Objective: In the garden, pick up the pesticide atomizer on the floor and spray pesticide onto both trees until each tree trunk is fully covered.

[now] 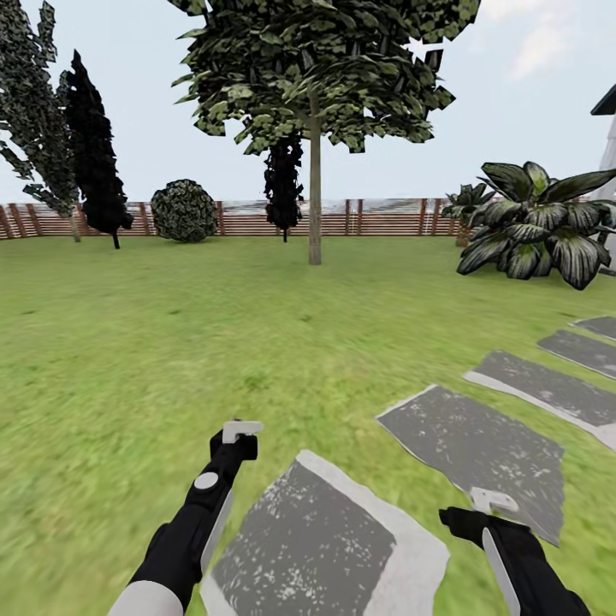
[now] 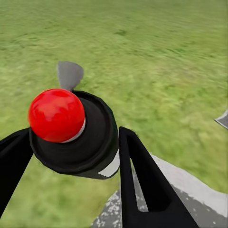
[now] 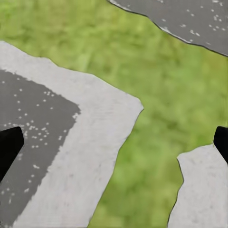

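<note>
1. Left gripper [image 2: 71, 142]: its two black fingers [image 2: 142, 185] are pinched on the pesticide atomizer [image 2: 78, 135], a dark round body capped by a red ball, with a grey nozzle tip jutting beyond it. In the head view the left gripper [image 1: 239, 434] is held low over the lawn [image 1: 128, 342], beside the near paving slab [image 1: 316, 539].
2. Right gripper [image 1: 486, 506]: it hangs over the grass strip between two slabs. In the right wrist view only the black tips of its fingers [image 3: 9, 147] show at opposite picture edges, so the jaws stand spread wide with nothing between them.
3. Tree [image 1: 321, 68]: a blocky green canopy on a bare, straight tree trunk [image 1: 315, 192], standing well ahead on the grass, just short of the fence [image 1: 248, 218].
4. Open room: unbroken lawn runs from the arms to the trunk, with no object on it.
5. Edges: grey slabs [image 1: 479, 445] with pale ragged borders curve away to the right; a broad-leaved plant [image 1: 539, 222] stands beyond them.
6. Boundary: the brown slat fence closes the far side, with a round bush [image 1: 184, 210] and dark column-shaped trees [image 1: 94, 150] along it at left.
</note>
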Controlling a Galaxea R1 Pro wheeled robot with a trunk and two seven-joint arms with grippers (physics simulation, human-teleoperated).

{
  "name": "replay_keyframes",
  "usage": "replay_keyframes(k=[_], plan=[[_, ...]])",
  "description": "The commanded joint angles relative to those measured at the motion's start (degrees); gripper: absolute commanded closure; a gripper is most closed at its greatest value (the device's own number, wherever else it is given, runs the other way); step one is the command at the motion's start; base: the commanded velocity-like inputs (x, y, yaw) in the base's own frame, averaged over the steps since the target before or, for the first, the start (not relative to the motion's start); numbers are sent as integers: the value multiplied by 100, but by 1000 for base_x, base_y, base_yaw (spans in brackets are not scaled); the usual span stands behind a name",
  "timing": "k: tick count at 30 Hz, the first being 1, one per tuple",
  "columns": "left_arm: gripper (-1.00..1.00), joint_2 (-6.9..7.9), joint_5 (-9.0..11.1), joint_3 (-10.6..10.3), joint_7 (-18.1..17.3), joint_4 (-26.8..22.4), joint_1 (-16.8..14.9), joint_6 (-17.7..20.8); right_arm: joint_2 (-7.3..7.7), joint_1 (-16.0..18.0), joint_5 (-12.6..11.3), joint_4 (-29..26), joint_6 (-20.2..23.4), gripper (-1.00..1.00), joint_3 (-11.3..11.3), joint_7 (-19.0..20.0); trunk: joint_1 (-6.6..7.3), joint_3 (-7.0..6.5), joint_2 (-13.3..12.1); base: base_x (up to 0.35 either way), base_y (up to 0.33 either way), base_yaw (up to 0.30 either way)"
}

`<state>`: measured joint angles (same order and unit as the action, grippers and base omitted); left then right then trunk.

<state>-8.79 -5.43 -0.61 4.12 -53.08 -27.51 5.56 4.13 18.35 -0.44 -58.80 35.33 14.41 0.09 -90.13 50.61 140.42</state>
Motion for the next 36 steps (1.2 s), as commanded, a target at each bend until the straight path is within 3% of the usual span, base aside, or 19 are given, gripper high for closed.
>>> replay_keyframes(k=[1, 12, 22, 36], plan=[[100, 0, -2, 0, 1, -1, 0, 1, 0, 0, 0, 0, 0, -100, 0, 0, 0, 0, 0, 337, 0, 0], [100, -1, -2, 0, 1, -1, 0, 2, 0, 1, 0, 0, 0, -100, 0, 0, 0, 0, 0, 337, 0, -13], [100, 0, -2, 0, 1, -1, 0, 2, 0, 2, 0, 0, 0, -100, 0, 0, 0, 0, 0, 338, 0, -175], [100, -9, -2, 0, 1, -1, 0, 1, 0, 1, 0, 0, 0, -100, 0, 0, 0, 0, 0, 337, 0, -9]])
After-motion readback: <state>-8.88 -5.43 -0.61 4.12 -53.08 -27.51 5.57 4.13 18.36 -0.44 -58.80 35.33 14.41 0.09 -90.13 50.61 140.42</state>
